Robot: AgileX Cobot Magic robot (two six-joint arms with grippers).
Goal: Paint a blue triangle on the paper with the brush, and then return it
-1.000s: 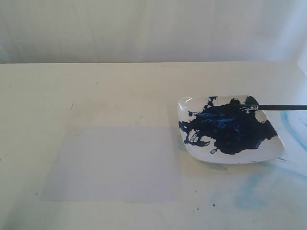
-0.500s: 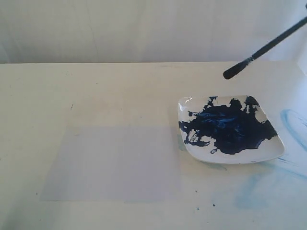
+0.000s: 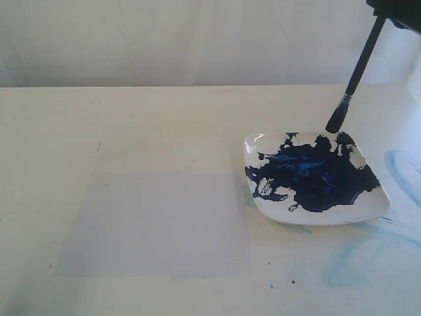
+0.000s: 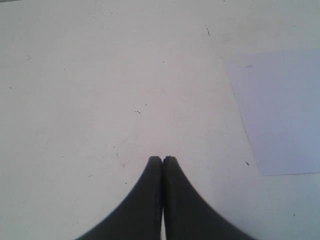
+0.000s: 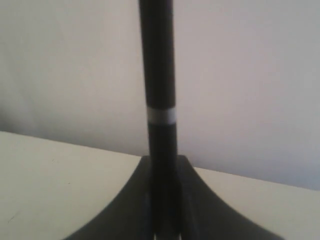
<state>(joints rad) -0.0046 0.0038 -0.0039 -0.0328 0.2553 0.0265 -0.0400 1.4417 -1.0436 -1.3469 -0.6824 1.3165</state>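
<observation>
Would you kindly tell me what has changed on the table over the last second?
The brush, lying tip-in on the plate a second ago, has been lifted by the right gripper and now hangs steeply, bristles near the plate's far edge. Plate and paper have not moved.

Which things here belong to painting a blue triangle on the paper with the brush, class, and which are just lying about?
Belong to the job:
- brush, gripped by the right end effector
- paper, blank so far
- plate of dark-blue paint

Just lying about:
- pale-blue smears on the table
- left end effector, shut and empty
</observation>
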